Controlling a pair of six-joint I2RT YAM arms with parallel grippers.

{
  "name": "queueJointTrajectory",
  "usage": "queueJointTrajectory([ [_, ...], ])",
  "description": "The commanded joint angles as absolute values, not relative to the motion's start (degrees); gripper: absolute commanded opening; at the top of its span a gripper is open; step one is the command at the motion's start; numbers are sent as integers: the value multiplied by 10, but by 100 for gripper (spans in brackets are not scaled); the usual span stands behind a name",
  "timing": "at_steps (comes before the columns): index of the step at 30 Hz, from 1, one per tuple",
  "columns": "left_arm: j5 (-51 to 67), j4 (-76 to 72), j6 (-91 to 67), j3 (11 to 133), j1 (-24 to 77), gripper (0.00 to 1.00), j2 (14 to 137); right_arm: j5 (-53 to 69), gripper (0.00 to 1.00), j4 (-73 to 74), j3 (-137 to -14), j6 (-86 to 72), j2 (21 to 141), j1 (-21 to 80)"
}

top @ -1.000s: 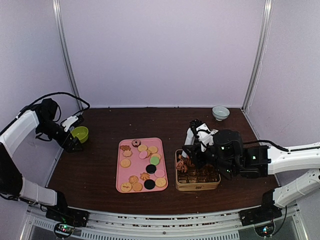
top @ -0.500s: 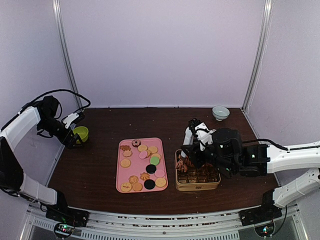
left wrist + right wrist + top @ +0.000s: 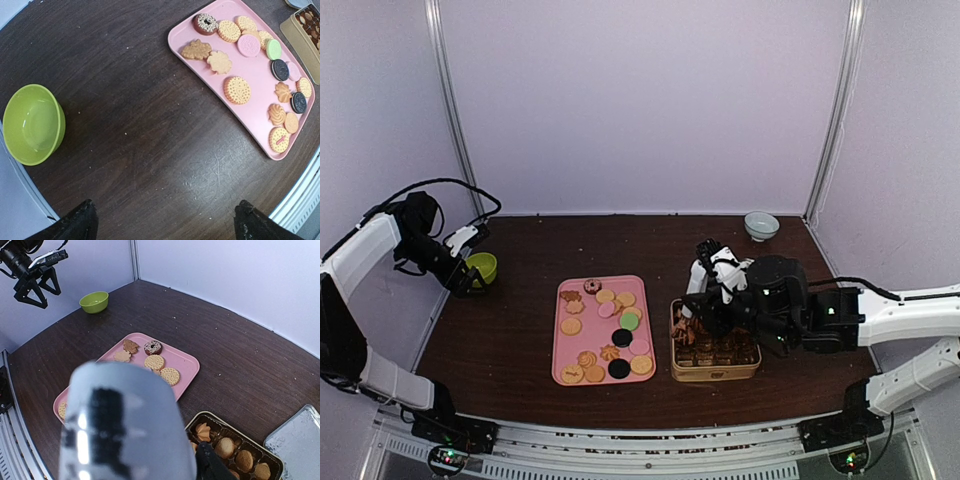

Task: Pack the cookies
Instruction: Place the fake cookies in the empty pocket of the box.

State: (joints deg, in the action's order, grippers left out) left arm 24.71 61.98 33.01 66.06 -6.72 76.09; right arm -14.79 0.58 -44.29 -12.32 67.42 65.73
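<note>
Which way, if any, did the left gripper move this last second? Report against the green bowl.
Yes. The left gripper shifted slightly toward the back wall, now level with the green bowl's left side.

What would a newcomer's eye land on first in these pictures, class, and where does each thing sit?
The pink tray in the middle of the table, dotted with tan, pink, black and green cookies, stands out first. Right of it sits a gold compartmented tin holding more, under the right arm. A lime-green bowl glows at the left edge.
</note>
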Motion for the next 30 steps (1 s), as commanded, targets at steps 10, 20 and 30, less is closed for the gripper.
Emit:
queueJointTrajectory([
  [10,264,614,327,679,-71,98,744,-105,40,23,-427,-139,629,660],
  [20,261,620,321,686,-71,98,744,-121,41,34,-437,-119,625,659],
  [30,259,620,320,691,-72,98,744,-146,41,45,-457,-98,625,658],
])
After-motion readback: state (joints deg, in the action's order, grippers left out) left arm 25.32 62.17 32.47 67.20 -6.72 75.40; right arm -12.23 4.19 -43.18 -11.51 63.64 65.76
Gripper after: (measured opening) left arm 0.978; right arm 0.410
